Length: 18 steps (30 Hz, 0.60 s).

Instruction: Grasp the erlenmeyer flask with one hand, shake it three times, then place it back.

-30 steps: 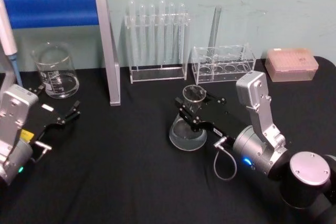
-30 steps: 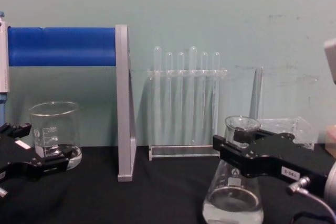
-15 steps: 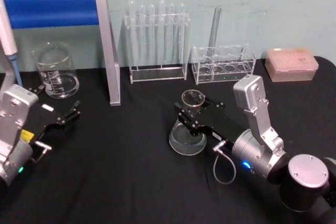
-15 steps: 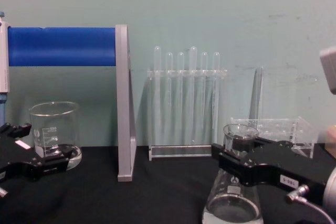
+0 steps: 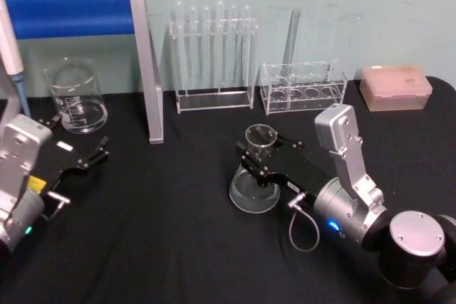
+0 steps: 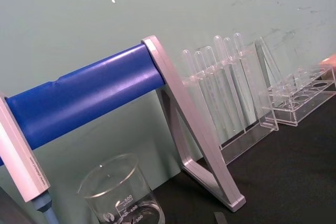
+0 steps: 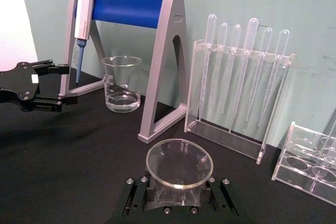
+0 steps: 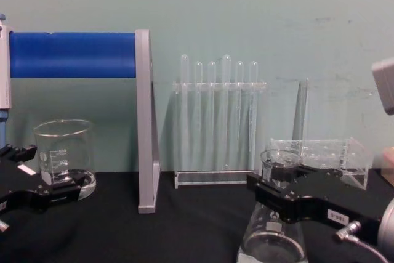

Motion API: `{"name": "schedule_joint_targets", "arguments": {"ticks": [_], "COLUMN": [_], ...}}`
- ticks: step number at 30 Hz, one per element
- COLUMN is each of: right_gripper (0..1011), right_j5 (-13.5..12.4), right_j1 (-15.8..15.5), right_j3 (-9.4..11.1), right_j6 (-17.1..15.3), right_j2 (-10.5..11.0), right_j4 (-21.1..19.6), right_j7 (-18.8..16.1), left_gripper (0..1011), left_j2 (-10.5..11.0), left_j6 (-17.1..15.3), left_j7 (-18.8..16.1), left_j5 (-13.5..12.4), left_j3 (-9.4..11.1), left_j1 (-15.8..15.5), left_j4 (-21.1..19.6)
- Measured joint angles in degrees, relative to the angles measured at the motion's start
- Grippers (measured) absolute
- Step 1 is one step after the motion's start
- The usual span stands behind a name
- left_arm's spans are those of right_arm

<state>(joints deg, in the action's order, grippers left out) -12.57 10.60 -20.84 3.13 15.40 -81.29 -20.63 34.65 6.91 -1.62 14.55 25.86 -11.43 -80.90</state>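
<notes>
The erlenmeyer flask (image 5: pixel 254 189) stands upright near the middle of the black table, its base at or just above the surface; it also appears in the chest view (image 8: pixel 271 241). My right gripper (image 5: pixel 251 156) reaches in from the right and is shut on the flask's neck below the flared rim. The chest view shows this gripper (image 8: pixel 271 186) as a black block clamped across the neck. From the right wrist, the flask's round rim (image 7: pixel 179 163) sits between the black fingers (image 7: pixel 137 192). My left gripper (image 5: pixel 89 154) rests open at the table's left, holding nothing.
A glass beaker (image 5: pixel 75 97) stands at the back left beside a blue-barred pipette stand (image 5: pixel 146 69) holding a pipette (image 5: pixel 13 55). A test tube rack (image 5: pixel 212 55), a clear tube rack (image 5: pixel 303 87) and a pink tip box (image 5: pixel 395 87) line the back wall.
My right gripper has come down a little with the flask in it, bringing the flask's base down to the table. The left arm has stayed where it was.
</notes>
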Motion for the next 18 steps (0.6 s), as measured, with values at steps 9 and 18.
{"name": "schedule_joint_targets", "arguments": {"ticks": [9, 18], "right_gripper": [456, 567], "right_j5": [0.02, 0.04], "right_j1": [-0.01, -0.02], "right_j3": [0.01, 0.06], "right_j6": [-0.04, -0.11], "right_j2": [0.03, 0.04], "right_j4": [-0.05, -0.05], "right_j7": [0.0, 0.0], "left_gripper": [1001, 1001], "left_j2": [0.0, 0.0], "left_j6": [0.0, 0.0], "left_j7": [0.0, 0.0], "left_j5": [0.0, 0.0], "left_j3": [0.0, 0.0], "left_j1": [0.0, 0.0], "left_j4": [0.0, 0.0]}}
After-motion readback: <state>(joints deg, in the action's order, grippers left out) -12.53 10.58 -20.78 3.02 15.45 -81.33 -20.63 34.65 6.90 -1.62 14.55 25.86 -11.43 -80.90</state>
